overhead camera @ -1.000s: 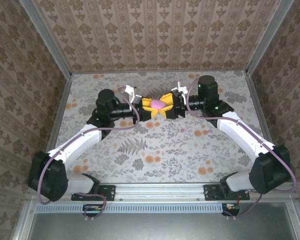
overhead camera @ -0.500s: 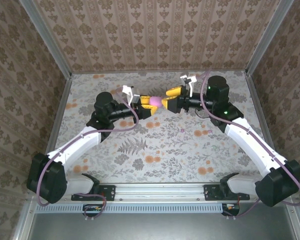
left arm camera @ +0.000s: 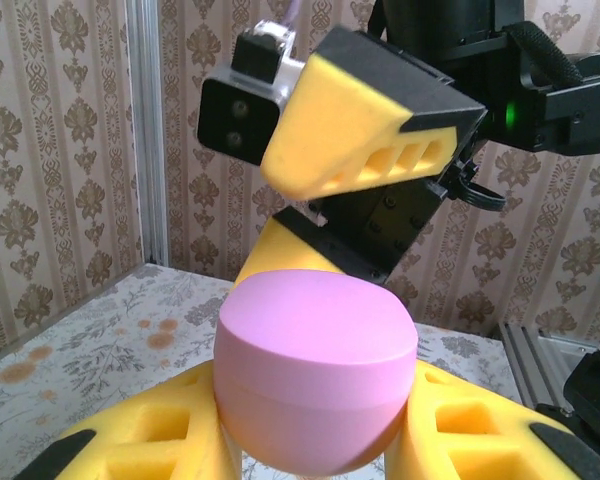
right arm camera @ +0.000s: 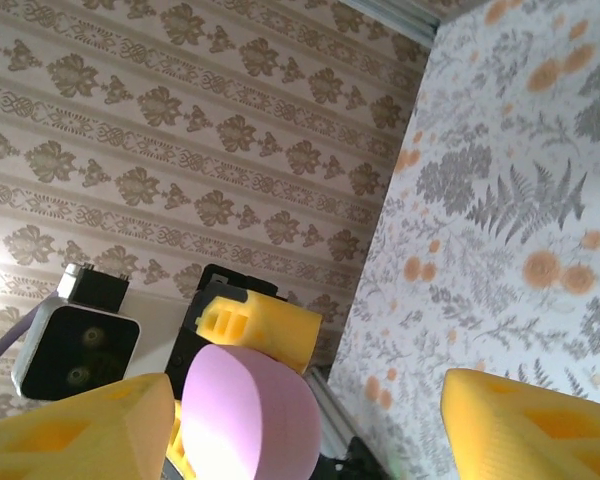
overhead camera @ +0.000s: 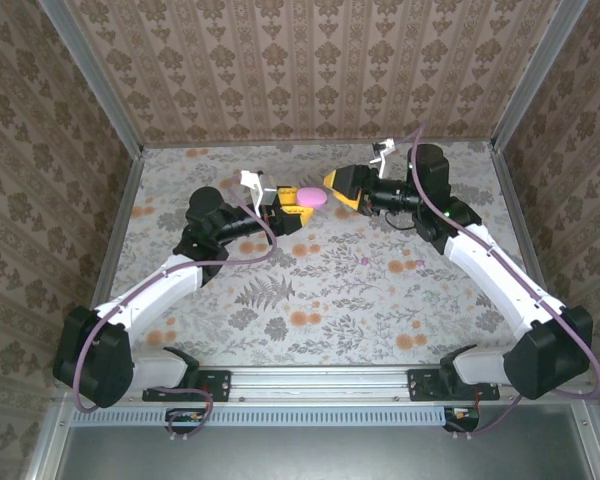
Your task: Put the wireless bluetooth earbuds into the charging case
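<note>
- The left arm (overhead camera: 170, 280) reaches toward the middle of the back of the surface (overhead camera: 310, 310), and the left jaws are pinching a pink oval case (overhead camera: 312, 197).
- In the left wrist view the case (left arm camera: 315, 370) sits between the two yellow fingers (left arm camera: 150, 440), one on each side. Its lid is closed, with a thin seam running round it.
- The case is held up off the surface; the floral top lies lower behind it in that view.
- The right arm (overhead camera: 480, 260) comes in from the other side. The right jaws are spread wide and hold nothing.
- In the right wrist view its two yellow fingers (right arm camera: 535, 420) stand far apart at the bottom corners. The case (right arm camera: 250, 410) shows between them, closer to the left-hand one.
- Behind the case there, one yellow finger of the left jaws (right arm camera: 255, 325) and the left wrist camera (right arm camera: 75, 350) are visible.
- From above, the right jaws are just beside the case on its right; I cannot tell whether they touch it.
- From the left wrist, one right finger (left arm camera: 350, 130) hangs above and behind the case, apart from it.
- One earbud (overhead camera: 366, 260), a pinkish-purple speck, lies on the surface, nearer than the case and well apart from it, between the two arms.
</note>
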Robot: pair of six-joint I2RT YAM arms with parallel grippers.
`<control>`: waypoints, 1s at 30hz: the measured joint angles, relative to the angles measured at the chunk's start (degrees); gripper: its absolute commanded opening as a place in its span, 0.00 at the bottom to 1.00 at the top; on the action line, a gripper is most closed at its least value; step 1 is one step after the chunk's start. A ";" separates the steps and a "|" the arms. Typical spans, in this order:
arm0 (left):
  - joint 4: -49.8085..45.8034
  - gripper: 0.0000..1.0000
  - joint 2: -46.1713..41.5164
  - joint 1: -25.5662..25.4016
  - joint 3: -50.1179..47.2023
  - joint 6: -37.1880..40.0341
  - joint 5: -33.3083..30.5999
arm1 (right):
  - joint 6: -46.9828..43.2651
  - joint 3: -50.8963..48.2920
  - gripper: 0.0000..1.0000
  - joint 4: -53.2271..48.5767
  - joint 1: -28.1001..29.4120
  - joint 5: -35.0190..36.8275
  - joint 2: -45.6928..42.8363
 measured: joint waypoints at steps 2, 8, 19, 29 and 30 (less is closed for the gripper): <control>0.04 0.34 -0.02 -0.20 0.00 0.00 -0.22 | 1.46 0.90 0.67 -0.07 0.83 -1.14 1.20; 0.04 0.34 -0.02 -0.39 0.00 0.00 -0.81 | 4.00 2.43 0.63 0.28 2.49 -4.68 3.43; 0.48 0.34 -0.02 -0.50 0.00 0.04 -1.75 | 5.57 2.49 0.46 0.83 2.51 -8.20 3.48; 0.72 0.34 -0.02 -0.63 0.00 0.28 -2.03 | 3.93 2.99 0.35 -0.22 2.47 -8.00 3.50; 0.66 0.34 -0.02 -0.66 0.00 0.33 -2.03 | 3.65 3.04 0.35 -0.33 2.47 -7.89 3.50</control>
